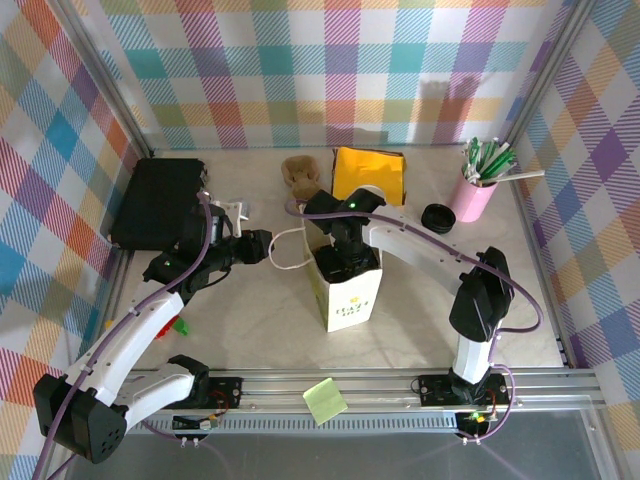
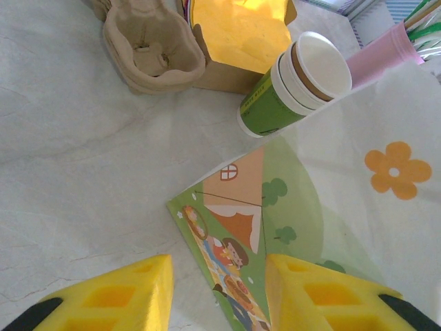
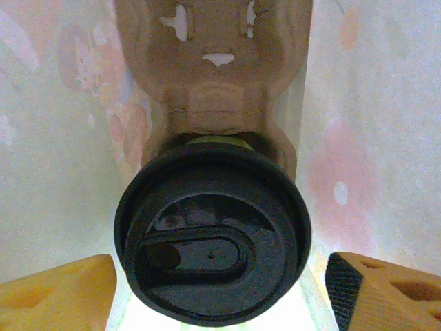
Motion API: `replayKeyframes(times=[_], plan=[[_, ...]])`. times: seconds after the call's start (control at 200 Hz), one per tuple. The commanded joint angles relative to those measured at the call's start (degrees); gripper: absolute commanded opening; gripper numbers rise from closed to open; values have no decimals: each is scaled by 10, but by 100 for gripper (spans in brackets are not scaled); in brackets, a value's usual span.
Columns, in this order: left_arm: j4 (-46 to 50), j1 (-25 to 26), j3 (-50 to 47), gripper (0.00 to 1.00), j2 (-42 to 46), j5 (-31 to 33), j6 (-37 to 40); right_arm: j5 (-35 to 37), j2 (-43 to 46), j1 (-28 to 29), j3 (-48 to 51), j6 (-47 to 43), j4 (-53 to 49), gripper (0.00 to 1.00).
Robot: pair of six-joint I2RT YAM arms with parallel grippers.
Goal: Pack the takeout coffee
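Note:
The white paper bag (image 1: 345, 295) stands upright mid-table. My right gripper (image 1: 345, 258) reaches down into its mouth. Inside, the takeout coffee (image 3: 213, 141) shows a sliver of green under its black lid (image 3: 212, 241). It sits in a brown pulp carrier (image 3: 213, 62) at the bag's bottom. My right gripper (image 3: 220, 269) is open, one finger on each side of the lid and not gripping it. My left gripper (image 1: 265, 245) hovers at the bag's left by the white handle loop (image 1: 290, 250). In the left wrist view the left gripper (image 2: 219, 265) has its fingers apart, with the bag's printed corner (image 2: 234, 234) between them.
A second pulp carrier (image 1: 298, 172) and a yellow-lined box (image 1: 368, 175) lie behind the bag, with stacked green-banded cups (image 2: 296, 83) beside them. A loose black lid (image 1: 437, 217) and a pink cup of straws (image 1: 475, 195) stand back right. A black block (image 1: 160, 203) lies at the left.

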State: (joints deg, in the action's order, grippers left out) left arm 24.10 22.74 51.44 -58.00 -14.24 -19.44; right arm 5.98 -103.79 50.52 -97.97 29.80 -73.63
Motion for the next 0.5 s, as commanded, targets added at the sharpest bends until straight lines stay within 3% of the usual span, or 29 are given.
replayKeyframes(times=[0.0,0.495], plan=[[10,1,0,40,5,0,10,9,8,4,-19,11,-33,81],[13,1,1,40,3,4,11,18,24,5,-80,13,-68,85]])
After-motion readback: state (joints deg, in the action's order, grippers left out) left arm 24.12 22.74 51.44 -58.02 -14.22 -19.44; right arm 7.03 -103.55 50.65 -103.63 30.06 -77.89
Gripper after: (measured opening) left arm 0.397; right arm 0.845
